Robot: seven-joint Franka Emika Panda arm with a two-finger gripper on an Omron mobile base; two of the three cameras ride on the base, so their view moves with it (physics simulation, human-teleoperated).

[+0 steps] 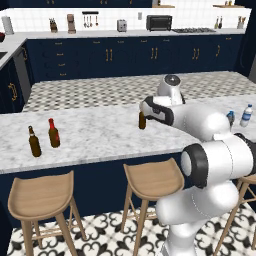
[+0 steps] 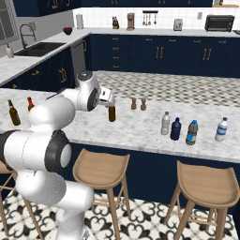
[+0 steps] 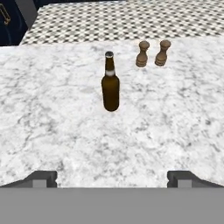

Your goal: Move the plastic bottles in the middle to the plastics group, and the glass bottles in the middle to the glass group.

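Claw spread wide, holding nothing, brown bottle ahead of it.

The slim brown bottle stands upright on the marble desk, centred between the fingertips but well beyond them, with bare marble between. Two wooden shakers sit farther back to its right, near the far edge. Left along the desk stand a dark brown bottle and a red-capped one; to the right, a clear bottle, a navy one and two blue-capped ones.
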